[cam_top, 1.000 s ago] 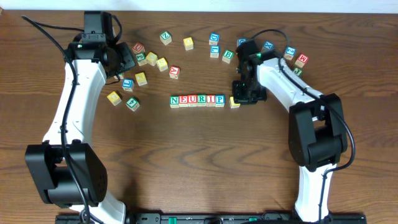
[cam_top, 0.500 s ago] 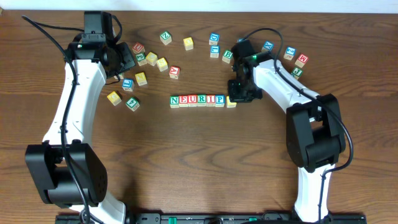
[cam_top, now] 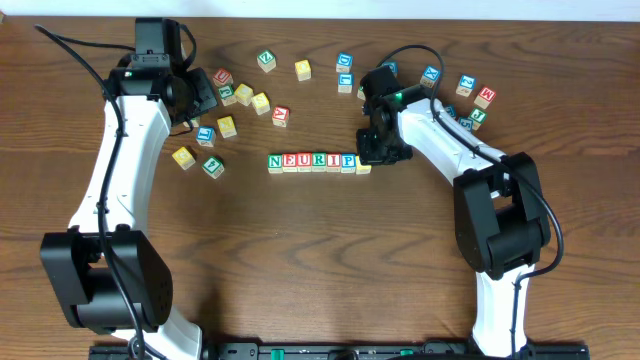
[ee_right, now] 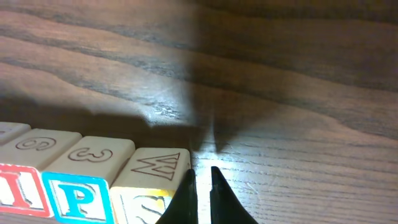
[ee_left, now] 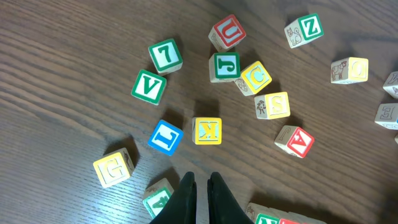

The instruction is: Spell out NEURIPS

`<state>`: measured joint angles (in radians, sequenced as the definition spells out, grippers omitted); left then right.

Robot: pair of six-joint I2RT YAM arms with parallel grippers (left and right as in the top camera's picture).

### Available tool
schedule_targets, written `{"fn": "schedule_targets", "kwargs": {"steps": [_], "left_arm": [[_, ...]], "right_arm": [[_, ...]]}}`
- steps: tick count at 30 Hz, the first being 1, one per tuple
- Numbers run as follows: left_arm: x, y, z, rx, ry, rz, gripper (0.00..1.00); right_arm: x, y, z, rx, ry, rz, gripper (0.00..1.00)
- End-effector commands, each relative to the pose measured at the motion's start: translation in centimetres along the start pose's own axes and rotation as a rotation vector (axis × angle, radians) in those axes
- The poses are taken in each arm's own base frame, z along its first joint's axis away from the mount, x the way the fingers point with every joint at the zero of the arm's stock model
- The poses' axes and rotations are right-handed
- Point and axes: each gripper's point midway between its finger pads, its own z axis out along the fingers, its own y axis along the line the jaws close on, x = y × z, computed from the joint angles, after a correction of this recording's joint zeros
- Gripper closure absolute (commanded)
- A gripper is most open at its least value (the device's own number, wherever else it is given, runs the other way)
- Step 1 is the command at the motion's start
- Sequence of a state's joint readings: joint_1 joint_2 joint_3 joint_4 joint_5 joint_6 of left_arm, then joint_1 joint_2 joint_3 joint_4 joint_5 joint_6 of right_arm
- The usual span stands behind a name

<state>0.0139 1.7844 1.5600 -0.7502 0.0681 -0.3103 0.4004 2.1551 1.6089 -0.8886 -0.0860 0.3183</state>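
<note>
Six cubes stand in a row reading N (cam_top: 274, 161), E, U, R, I, P (cam_top: 348, 161). The yellowish S cube (cam_top: 363, 167) touches the P's right side, a little nearer the front. In the right wrist view the P (ee_right: 81, 183) and the S (ee_right: 149, 180) sit side by side. My right gripper (cam_top: 376, 152) (ee_right: 200, 169) is shut and empty, low on the table, with its left finger against the S cube's right face. My left gripper (cam_top: 205, 97) (ee_left: 200, 176) is shut and empty, above loose cubes at the far left.
Loose cubes lie at the back left: a yellow K (ee_left: 206, 130), a blue L (ee_left: 165, 137), a yellow G (ee_left: 114, 167) and a red U (ee_left: 227, 32). Several more (cam_top: 470, 100) lie at the back right, behind the right arm.
My right gripper has moved left with the S cube against it. The S now touches the P, and the whole row has shifted slightly left. The left arm has not moved.
</note>
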Motion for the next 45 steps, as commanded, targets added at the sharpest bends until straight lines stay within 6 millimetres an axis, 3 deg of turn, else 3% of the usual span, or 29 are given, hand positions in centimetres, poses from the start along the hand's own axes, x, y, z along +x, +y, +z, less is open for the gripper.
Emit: {"fn": "schedule_targets", "kwargs": {"steps": [1,8,16,23,36,45], "left_arm": [[0.3,0.4,0.5,-0.02,0.008,0.002,0.92],[1.5,-0.1,0.7,-0.024,0.044,0.02,0.92],[3.9,0.3,2.3,-0.047,0.108,0.044,0.92],[2.6,0.3,2.5,-0.034,0.065,0.068,0.92],[1.7,0.0,2.6,-0.02,0.026,0.068,0.92],[1.7,-0.1,2.6,-0.019,0.027,0.065,0.92]], "right_arm": [[-0.3,0.4,-1.0,-0.01,-0.03,0.007,0.97],[-0.1,0.3,-1.0,-0.006,-0.02,0.023,0.98],[0.7,0.1,-1.1,0.0,0.011,0.044,0.99],[2.2,-0.2,-2.4,0.017,0.059,0.047,0.99],[4.7,2.9,-2.2,0.011,0.116,-0.04,0.99],[4.2,2.8,-1.5,0.102,0.048,-0.079,0.98]]}}
